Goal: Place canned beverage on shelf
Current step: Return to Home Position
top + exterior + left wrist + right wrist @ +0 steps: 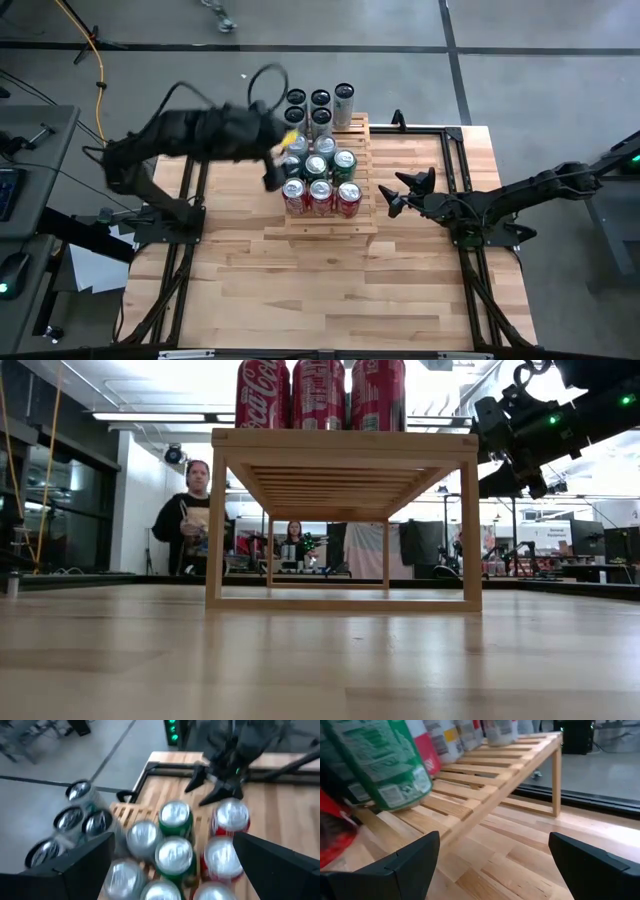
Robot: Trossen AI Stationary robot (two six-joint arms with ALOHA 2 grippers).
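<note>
Jaws of both grippers stand spread and empty. Left gripper (174, 837) hovers over the shelf (320, 232), above the green cans (317, 166) of the middle row. Right gripper (398, 193) sits just beside the shelf's right edge, near the red cans (320, 196) of the front row. Silver cans (325, 145) and dark cans (320, 98) fill the rows behind, so stocking appears complete. Hazards: a left-arm retreat taken too low could clip a can top and topple its neighbours. Its clearance is hard to judge, since the arm shows blurred from above. A right-arm swing toward the rack could nudge the shelf and shake every row.
</note>
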